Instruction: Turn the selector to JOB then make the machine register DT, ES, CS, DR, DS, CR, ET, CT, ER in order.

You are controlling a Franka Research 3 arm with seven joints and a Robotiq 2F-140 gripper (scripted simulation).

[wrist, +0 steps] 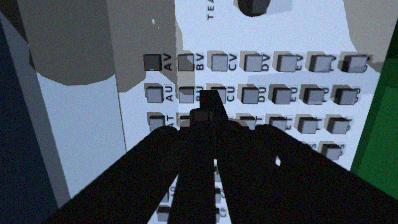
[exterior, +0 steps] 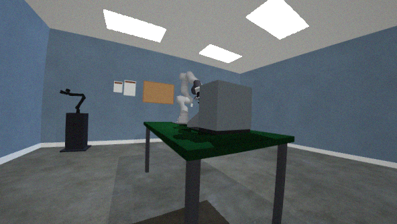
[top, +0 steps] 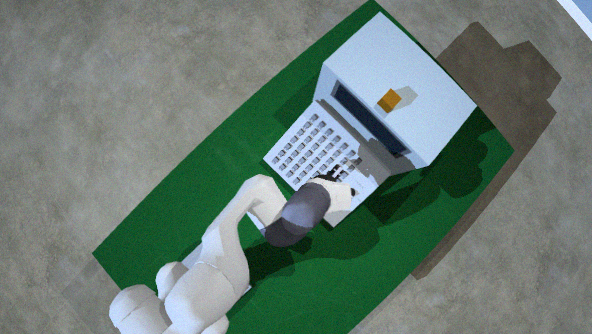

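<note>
The machine (top: 395,85) is a grey box with a dark screen (top: 369,120) and a sloping keypad (top: 315,150) of small grey keys. My gripper (top: 342,176) is shut and empty, over the keypad's near right corner. In the wrist view the shut fingertips (wrist: 210,102) point at the row AU, BU, CU, between the BU key (wrist: 186,94) and the CU key (wrist: 218,91), partly covering them. The AV key (wrist: 152,62) looks darker than the others. No key is plainly lit. The dark selector knob (wrist: 255,5) sits at the top edge beside the printed word TEACH (wrist: 211,9). Lower key rows are hidden by my fingers.
An orange block (top: 389,100) sits on top of the machine. The machine stands on a green table (exterior: 218,141), also seen from behind in the exterior view (exterior: 222,105). A black arm on a pedestal (exterior: 77,124) stands far off by the wall.
</note>
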